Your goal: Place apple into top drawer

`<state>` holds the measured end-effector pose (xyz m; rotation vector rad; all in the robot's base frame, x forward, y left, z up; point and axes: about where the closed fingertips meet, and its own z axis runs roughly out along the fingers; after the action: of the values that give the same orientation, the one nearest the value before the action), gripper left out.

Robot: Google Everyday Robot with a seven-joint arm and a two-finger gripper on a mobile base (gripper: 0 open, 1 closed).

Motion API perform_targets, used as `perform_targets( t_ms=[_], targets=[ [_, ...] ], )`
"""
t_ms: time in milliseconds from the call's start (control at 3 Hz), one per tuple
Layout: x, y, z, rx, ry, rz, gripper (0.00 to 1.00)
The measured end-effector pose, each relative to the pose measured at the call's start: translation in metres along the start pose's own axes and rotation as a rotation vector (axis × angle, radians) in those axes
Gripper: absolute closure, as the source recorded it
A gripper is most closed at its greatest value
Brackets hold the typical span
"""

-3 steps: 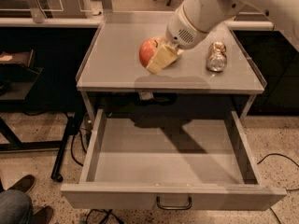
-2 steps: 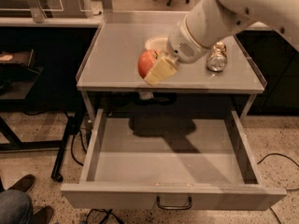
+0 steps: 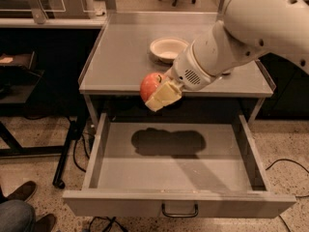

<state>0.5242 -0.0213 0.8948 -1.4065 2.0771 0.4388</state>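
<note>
My gripper (image 3: 157,92) is shut on the red-orange apple (image 3: 150,84) and holds it in the air at the tabletop's front edge, above the back of the open top drawer (image 3: 176,170). One cream fingertip (image 3: 163,96) covers the apple's lower right side. The drawer is pulled out wide, grey inside, with a dark pull handle (image 3: 179,211) on its front panel. The arm's shadow falls on the drawer floor. The white arm reaches in from the upper right.
A cream bowl (image 3: 167,48) stands on the grey tabletop (image 3: 120,57) behind the gripper. The arm hides the can. A person's shoe and knee (image 3: 19,207) show at the bottom left. Cables lie on the floor at left and right.
The gripper has carried the apple off the tabletop toward the front, past the table's edge and over the drawer. The bowl it covered is now uncovered; the can is hidden by the arm.
</note>
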Motion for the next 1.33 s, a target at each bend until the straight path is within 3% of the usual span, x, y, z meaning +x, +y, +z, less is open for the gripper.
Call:
perform_targets(
  t_ms=[333, 1333],
  targets=[
    [0.000, 0.000, 0.000, 0.000, 0.000, -0.001, 1.00],
    [0.102, -0.028, 0.087, -0.093, 0.122, 0.133, 1.00]
  ],
)
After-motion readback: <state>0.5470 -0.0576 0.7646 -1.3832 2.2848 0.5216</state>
